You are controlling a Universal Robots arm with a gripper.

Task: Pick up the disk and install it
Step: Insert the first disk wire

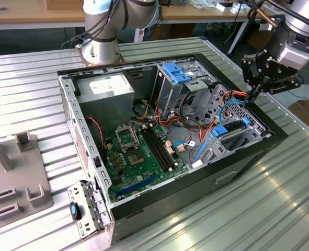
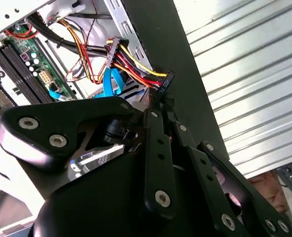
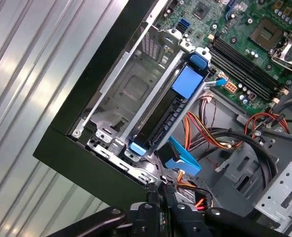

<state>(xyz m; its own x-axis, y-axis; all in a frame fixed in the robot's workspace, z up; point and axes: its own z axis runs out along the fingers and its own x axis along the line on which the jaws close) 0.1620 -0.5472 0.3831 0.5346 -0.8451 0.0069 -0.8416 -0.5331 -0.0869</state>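
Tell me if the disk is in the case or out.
In: the disk lies in the drive bay inside the case, blue tabs at both ends. Whether fully seated, cannot tell.

Ribbed silver metal tabletop [image 1: 279,209], wooden workbench [image 1: 34,13] behind.

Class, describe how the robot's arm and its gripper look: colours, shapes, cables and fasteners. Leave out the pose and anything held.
The arm is a thick round tube of silver-grey metal with rounded joints. Dark cables loop beside its wrist. The gripper is matt black. In the second wrist view it is built of flat jointed bars pinned with round silver bolts.
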